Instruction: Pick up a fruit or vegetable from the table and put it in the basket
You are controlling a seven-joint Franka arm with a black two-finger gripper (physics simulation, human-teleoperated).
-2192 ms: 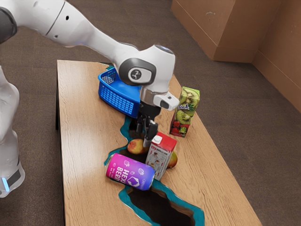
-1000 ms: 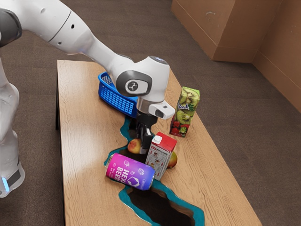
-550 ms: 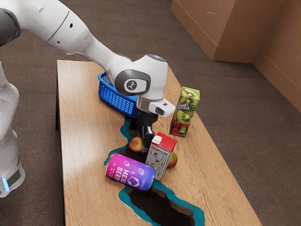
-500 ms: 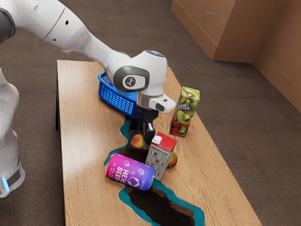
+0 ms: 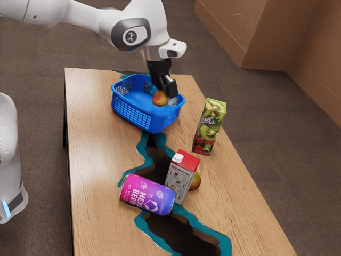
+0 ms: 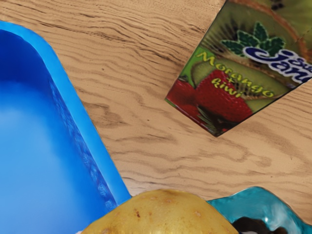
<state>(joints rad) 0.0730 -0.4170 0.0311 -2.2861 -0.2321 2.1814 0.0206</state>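
My gripper [image 5: 165, 94] is shut on a red-and-yellow fruit [image 5: 160, 98], holding it up over the exterior view's right part of the blue basket [image 5: 128, 113]. In the wrist view the held fruit [image 6: 163, 214] appears large and yellow at the lower edge, beside the rim of the basket [image 6: 80, 119]. Another fruit [image 5: 196, 181] lies on the table, partly hidden behind the red-and-white carton [image 5: 181, 177].
A purple-pink can [image 5: 147, 194] lies against the red-and-white carton, on a dark, teal-edged shape [image 5: 181, 232] on the wooden table [image 5: 98, 160]. The kiwi juice carton [image 5: 209, 127] stands near the basket; the wrist view has this juice carton [image 6: 229, 87] too.
The fruit beside the red-and-white carton has been lifted and carried by my gripper to above the basket. The arm has moved up and back toward the exterior view's upper left.
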